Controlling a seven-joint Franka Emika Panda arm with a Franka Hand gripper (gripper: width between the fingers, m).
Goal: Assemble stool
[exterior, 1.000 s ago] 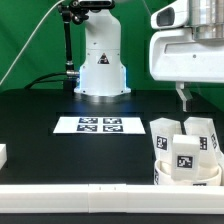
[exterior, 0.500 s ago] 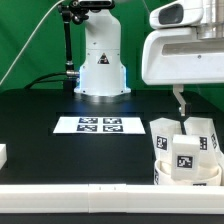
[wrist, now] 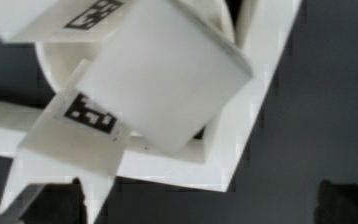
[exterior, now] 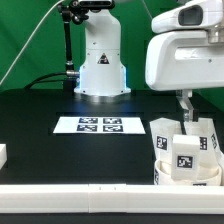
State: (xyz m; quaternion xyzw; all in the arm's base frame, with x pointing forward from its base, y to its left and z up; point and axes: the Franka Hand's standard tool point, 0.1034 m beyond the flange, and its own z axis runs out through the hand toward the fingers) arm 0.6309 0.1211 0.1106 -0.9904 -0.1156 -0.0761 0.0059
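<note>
The stool parts lie in a pile at the exterior view's right. Several chunky white legs point(exterior: 186, 155) with black-and-white tags lean together on the round white seat point(exterior: 168, 180). My gripper point(exterior: 186, 112) hangs just above the back of the pile, and only one dark finger point(exterior: 183, 104) shows under the white wrist housing. In the wrist view the tagged legs point(wrist: 158, 80) fill most of the picture. The gripper point(wrist: 194, 208) is open, its dark fingertips point(wrist: 345, 200) stand far apart over the pile and the black table, and nothing is between them.
The marker board point(exterior: 100, 125) lies flat mid-table in front of the white robot base point(exterior: 100, 62). A long white rail point(exterior: 80, 205) runs along the near edge. A small white block point(exterior: 3, 153) sits at the exterior view's left edge.
The wrist and gripper have turned but otherwise stayed about where they were. The jaws stay open and the parts have not moved.
</note>
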